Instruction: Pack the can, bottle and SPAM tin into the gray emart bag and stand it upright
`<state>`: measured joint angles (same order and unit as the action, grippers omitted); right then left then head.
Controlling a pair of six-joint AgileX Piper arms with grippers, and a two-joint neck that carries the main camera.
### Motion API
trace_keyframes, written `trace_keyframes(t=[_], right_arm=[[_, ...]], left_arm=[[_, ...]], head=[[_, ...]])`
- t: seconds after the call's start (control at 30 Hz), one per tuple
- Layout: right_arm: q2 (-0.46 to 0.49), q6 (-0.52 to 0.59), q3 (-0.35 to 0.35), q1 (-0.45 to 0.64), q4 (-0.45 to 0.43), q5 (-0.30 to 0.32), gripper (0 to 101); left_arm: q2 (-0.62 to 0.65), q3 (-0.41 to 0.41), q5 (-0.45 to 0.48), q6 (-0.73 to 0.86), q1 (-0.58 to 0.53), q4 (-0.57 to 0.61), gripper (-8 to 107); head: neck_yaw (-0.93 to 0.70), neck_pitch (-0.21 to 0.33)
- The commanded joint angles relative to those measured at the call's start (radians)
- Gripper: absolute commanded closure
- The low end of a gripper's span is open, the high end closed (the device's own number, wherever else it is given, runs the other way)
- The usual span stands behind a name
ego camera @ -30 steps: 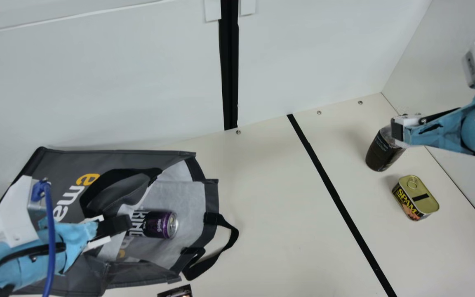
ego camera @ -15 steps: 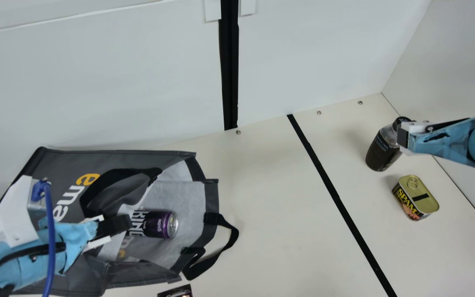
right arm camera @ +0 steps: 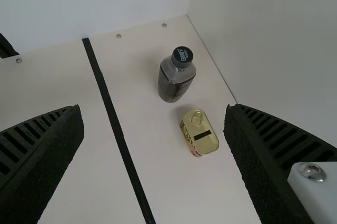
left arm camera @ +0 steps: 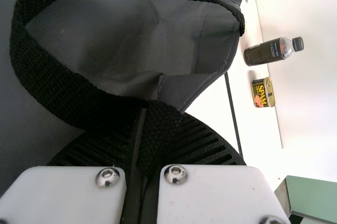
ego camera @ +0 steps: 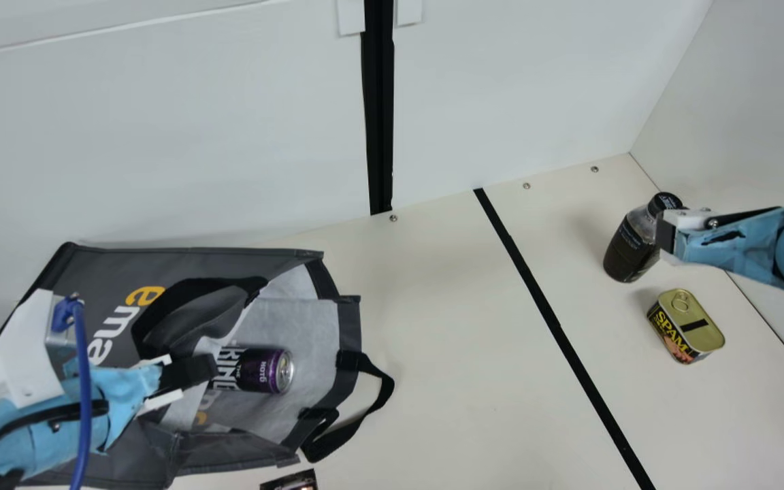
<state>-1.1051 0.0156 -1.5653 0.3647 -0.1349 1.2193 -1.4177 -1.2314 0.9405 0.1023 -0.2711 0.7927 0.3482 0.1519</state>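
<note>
My left gripper (ego camera: 191,373) is over the gray emart bag (ego camera: 106,262), which lies on its side, mouth facing right. In the left wrist view my left gripper (left arm camera: 145,145) is shut on a black strap (left arm camera: 63,95) of the bag. The purple can (ego camera: 266,371) lies within the bag's opening. At the right stands the dark bottle (ego camera: 630,248), with the SPAM tin (ego camera: 686,327) nearer the front. My right gripper (ego camera: 667,235) hangs above and partly before the bottle; in the right wrist view my right gripper (right arm camera: 152,150) is wide open, holding nothing.
A black tape line (ego camera: 555,327) crosses the cream table between bag and bottle. White walls rise behind and at the right. A small dark object (ego camera: 290,482) lies at the front edge, and a bag handle (ego camera: 371,408) loops onto the table.
My right gripper has moved slightly right and down in the main view, uncovering the bottle's cap. The left arm, bag, can, bottle and tin have kept still.
</note>
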Motion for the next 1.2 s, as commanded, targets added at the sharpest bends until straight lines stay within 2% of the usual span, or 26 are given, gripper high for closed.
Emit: trace_keyframes(t=[0.0, 0.57, 1.17], right_arm=[[0.001, 0.001, 0.003, 0.002, 0.006, 0.001, 6], [-0.055, 0.092, -0.028, 0.083, 0.064, 0.001, 6], [-0.183, 0.166, -0.071, 0.173, 0.142, 0.001, 6]], left_arm=[[0.0, 0.0, 0.0, 0.0, 0.0, 0.0, 107], [0.0, 0.0, 0.0, 0.0, 0.0, 0.0, 107], [0.0, 0.0, 0.0, 0.0, 0.0, 0.0, 107]], head=[[0.001, 0.023], [0.001, 0.023], [0.001, 0.023]])
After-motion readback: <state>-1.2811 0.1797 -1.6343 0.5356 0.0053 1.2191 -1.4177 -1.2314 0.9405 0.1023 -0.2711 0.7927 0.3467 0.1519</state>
